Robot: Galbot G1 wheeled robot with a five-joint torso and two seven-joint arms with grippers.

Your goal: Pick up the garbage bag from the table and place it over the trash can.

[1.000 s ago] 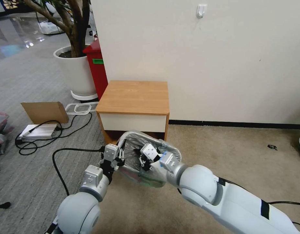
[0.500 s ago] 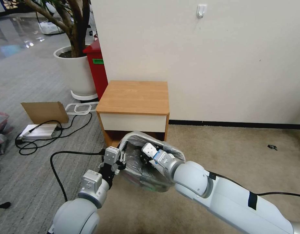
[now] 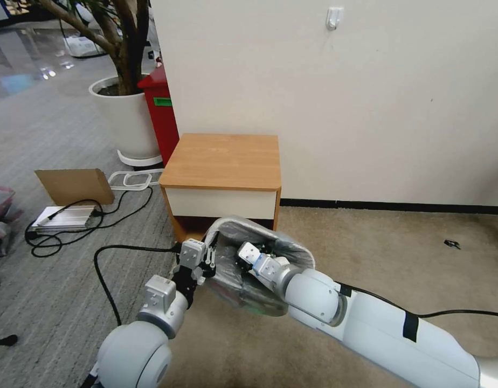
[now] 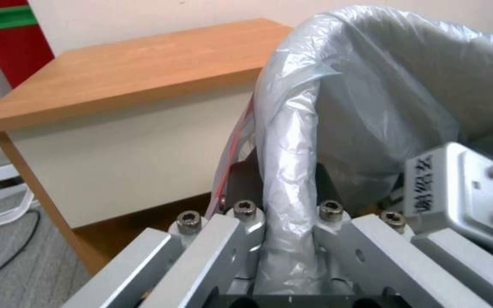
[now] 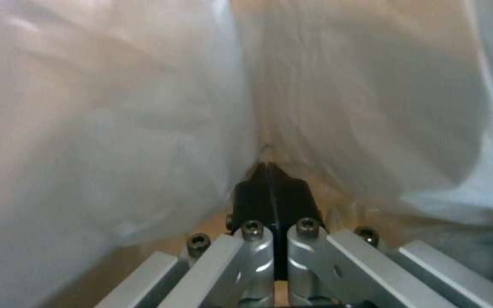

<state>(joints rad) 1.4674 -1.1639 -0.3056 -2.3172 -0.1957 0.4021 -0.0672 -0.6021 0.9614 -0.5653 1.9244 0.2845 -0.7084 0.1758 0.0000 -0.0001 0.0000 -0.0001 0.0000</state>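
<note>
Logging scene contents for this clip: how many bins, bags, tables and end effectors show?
Bins: 2, cream plastic trash can, tall red bin
Bags: 1, crinkled grey plastic garbage bag
Tables: 1, light-brown wooden nightstand
End effectors: 2, left, right
Total: 6

the garbage bag (image 3: pixel 243 280) wraps the trash can (image 3: pixel 260 304) so fully that little more than a dim patch of its side shows through the plastic. the right gripper (image 3: pixel 248 257) sits down inside the bag, its tips hidden there in the head view. the plant (image 3: pixel 106 32) is cut off by the top edge.
</note>
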